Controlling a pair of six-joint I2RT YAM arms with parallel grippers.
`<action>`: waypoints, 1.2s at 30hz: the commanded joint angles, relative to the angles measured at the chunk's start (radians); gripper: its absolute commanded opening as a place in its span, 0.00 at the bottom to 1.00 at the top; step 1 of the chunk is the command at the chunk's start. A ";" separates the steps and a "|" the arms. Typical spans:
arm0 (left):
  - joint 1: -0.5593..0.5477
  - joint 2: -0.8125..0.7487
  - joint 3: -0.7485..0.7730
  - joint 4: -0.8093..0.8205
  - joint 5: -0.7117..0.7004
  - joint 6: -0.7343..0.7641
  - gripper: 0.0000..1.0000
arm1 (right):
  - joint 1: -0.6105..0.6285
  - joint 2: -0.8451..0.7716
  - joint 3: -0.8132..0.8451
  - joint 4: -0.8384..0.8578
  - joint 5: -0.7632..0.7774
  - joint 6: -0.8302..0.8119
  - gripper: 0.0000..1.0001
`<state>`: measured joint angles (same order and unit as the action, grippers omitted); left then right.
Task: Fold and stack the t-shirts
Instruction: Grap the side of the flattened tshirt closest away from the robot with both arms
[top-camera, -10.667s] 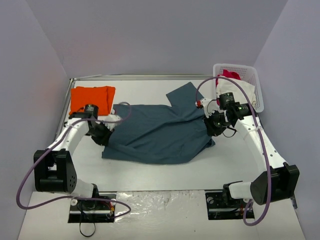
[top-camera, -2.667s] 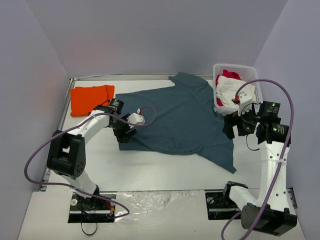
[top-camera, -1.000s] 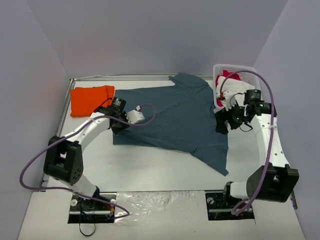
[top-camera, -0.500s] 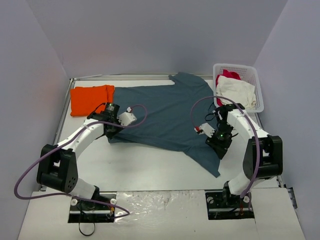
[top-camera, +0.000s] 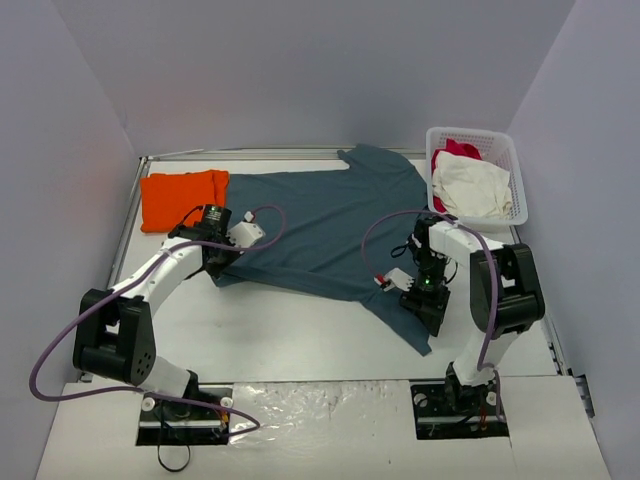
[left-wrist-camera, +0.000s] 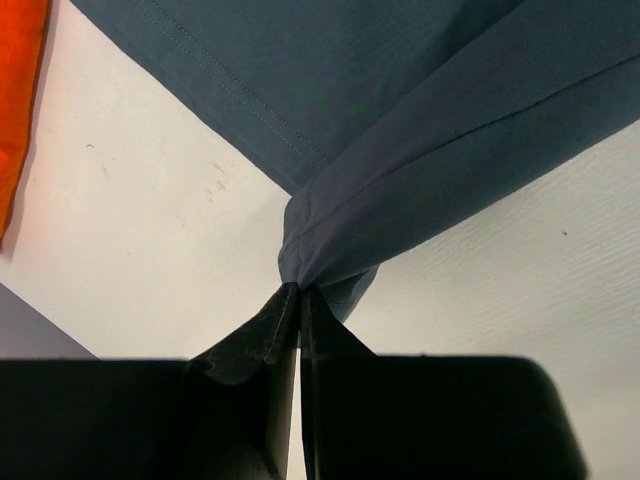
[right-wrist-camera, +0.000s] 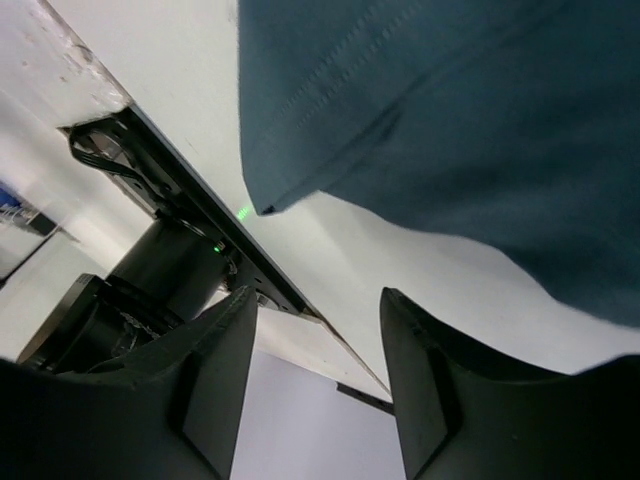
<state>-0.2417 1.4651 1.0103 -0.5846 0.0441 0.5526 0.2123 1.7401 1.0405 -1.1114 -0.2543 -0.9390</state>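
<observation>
At far right, the basket (top-camera: 517, 180) holds a white garment (top-camera: 470, 188) and red-pink garment (top-camera: 455, 150).

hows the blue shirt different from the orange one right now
The blue t-shirt lies spread open across the middle of the table; the orange t-shirt sits folded small at the far left. The blue t-shirt's near left edge is pinched in the left gripper; nothing holds the orange t-shirt. Both are plain and rest on the table.
</observation>
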 joint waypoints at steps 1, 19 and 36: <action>0.005 -0.023 0.008 0.005 -0.015 -0.014 0.02 | 0.048 0.048 -0.007 -0.074 -0.063 0.015 0.50; 0.004 -0.032 -0.009 0.016 0.022 -0.011 0.02 | 0.144 0.170 -0.020 -0.025 -0.122 0.065 0.56; 0.004 -0.035 -0.009 0.011 0.056 -0.011 0.02 | 0.174 0.213 -0.030 0.090 -0.059 0.164 0.00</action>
<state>-0.2417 1.4651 1.0012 -0.5732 0.0849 0.5484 0.3698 1.9320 1.0134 -1.0199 -0.3267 -0.7944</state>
